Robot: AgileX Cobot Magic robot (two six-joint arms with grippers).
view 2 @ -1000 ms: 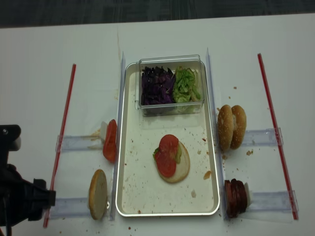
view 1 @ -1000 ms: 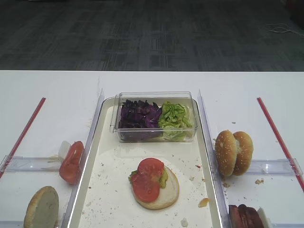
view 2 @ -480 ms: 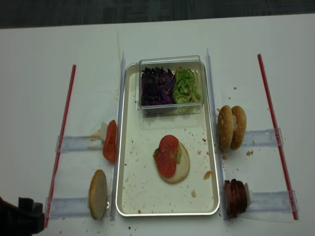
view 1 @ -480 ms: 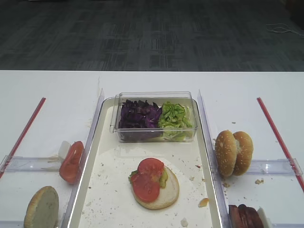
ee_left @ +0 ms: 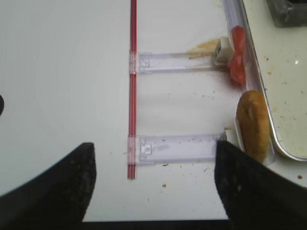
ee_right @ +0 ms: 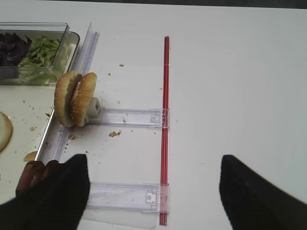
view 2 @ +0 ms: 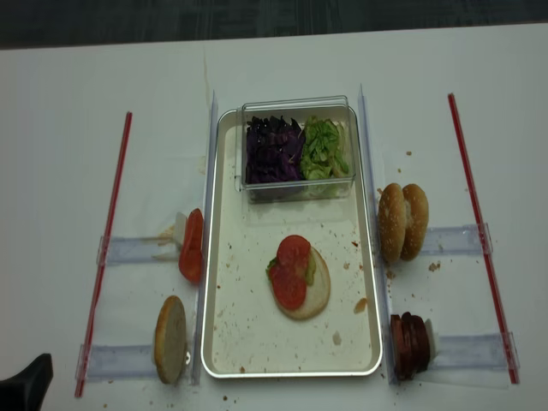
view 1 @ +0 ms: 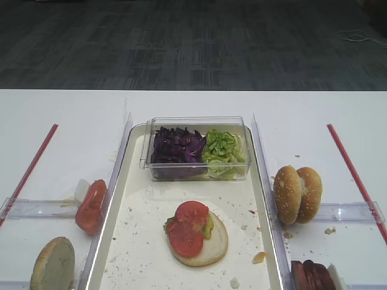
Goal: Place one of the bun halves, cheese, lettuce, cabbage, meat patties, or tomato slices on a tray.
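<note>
on the tray (view 2: 224, 342) a bun half (view 2: 305, 291) lies cut face up, already carrying some lettuce (view 2: 310, 268) and two tomato slices (view 2: 291, 270); judged from this, the stack wants a further layer, so your choice falls between the meat patties (view 2: 409, 345) and the seeded bun halves (view 2: 403, 221). both stand on edge in clear holders on the table just right of the tray rim, their flat faces turned left and right, the patties nearer you and the buns further off. your right gripper (ee_right: 153, 191) hangs on that side, jaws spread wide with nothing between them; in the right wrist view the patties (ee_right: 33, 176) sit at its left fingertip (ee_right: 67, 184) and the buns (ee_right: 76, 98) lie ahead and left. your left gripper (ee_left: 153, 184), likewise spread and empty, looks down on the other side, where a spare bun half (ee_left: 252, 125) and more tomato slices (ee_left: 237, 61) stand against the tray's left rim. the right arm is the nearer.
</note>
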